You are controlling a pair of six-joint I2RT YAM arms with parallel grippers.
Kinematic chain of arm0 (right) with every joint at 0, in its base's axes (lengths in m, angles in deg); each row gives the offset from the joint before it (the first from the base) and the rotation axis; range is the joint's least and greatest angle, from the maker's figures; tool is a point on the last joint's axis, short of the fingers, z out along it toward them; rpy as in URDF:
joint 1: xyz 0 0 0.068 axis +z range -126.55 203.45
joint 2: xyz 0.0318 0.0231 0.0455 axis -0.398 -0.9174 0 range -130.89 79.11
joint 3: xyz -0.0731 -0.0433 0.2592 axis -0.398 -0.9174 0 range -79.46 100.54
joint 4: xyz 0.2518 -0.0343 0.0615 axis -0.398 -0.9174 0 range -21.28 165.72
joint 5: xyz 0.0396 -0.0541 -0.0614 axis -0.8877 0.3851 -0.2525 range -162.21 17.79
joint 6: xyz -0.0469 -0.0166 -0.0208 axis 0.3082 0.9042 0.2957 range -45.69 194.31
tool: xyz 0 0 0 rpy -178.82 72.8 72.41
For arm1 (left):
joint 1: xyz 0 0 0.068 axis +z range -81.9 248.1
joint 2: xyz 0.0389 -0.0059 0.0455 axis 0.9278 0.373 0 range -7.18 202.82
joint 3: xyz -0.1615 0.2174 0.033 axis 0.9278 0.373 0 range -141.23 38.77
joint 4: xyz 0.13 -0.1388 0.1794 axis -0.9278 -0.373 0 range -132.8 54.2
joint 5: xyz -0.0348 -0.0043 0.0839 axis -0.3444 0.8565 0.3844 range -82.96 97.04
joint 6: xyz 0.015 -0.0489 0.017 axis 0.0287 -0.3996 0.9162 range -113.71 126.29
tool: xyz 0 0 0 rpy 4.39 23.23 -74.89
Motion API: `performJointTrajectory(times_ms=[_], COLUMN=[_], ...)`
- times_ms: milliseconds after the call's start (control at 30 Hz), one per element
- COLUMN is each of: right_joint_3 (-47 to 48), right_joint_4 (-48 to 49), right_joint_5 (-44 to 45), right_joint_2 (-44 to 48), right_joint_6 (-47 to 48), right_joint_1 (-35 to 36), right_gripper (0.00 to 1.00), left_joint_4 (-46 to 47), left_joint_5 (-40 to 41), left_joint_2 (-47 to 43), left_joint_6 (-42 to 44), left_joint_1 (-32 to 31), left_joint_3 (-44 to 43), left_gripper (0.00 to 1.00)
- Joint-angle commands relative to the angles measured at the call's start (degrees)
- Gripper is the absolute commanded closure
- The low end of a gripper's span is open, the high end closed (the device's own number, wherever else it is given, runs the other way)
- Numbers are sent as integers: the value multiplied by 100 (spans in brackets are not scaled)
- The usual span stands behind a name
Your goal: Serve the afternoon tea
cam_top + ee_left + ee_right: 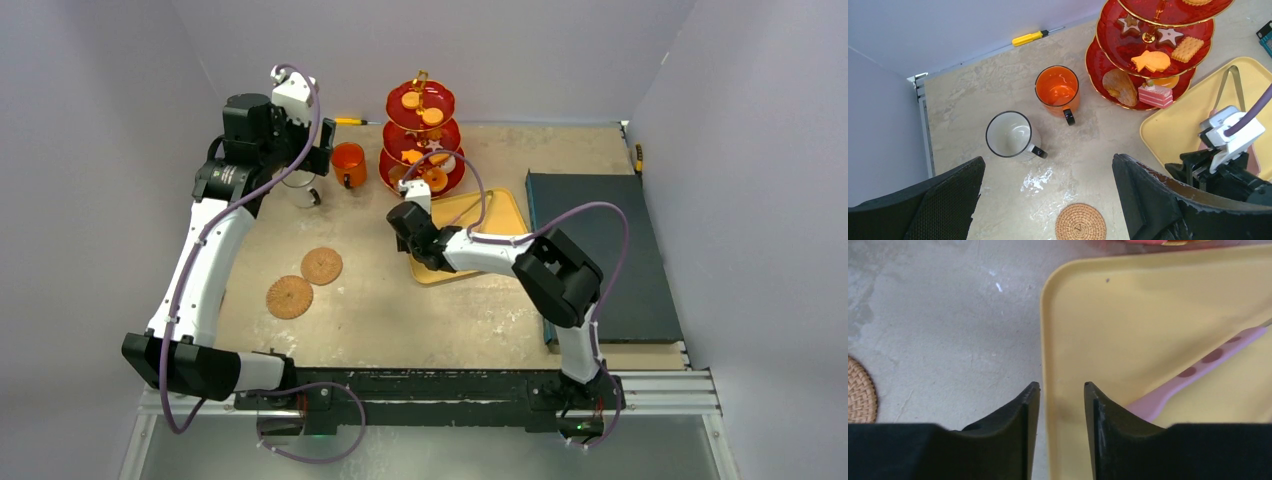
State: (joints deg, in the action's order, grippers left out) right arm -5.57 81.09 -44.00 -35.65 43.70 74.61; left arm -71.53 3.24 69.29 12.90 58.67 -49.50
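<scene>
The red three-tier stand (421,137) holds toy pastries at the back; it also shows in the left wrist view (1148,50). The orange mug (1058,91) and white mug (1009,134) stand left of it. Two brown coasters (321,265) (289,297) lie mid-table; one shows in the left wrist view (1080,222). My left gripper (1048,200) is wide open and empty, high above the mugs. My right gripper (1060,387) is low and slightly open, its jaws astride the left rim of the yellow tray (1128,320).
Pink tongs (1198,362) lie on the tray. A dark mat (600,250) covers the right side. A yellow screwdriver (1030,37) lies by the back wall. Walls close in the left, back and right.
</scene>
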Motion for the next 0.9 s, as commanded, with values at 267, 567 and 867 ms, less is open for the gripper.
performJointTrajectory(times_ms=[267,567,867], right_joint_3=[506,2117,2041], right_joint_4=[1054,758,724], right_joint_5=[-618,-1994,-2089], right_joint_2=[227,-1209,-1637], right_joint_6=[1615,2715,2768], right_joint_1=[651,1069,1113], right_gripper=[35,35,43], left_joint_4=[-48,-323,-909], left_joint_5=[-172,-799,-1676], left_joint_2=[120,599,602], left_joint_6=[-49,450,2274], left_joint_1=[403,1395,2296], left_joint_3=[-219,-104,679], left_gripper=[1,1,1])
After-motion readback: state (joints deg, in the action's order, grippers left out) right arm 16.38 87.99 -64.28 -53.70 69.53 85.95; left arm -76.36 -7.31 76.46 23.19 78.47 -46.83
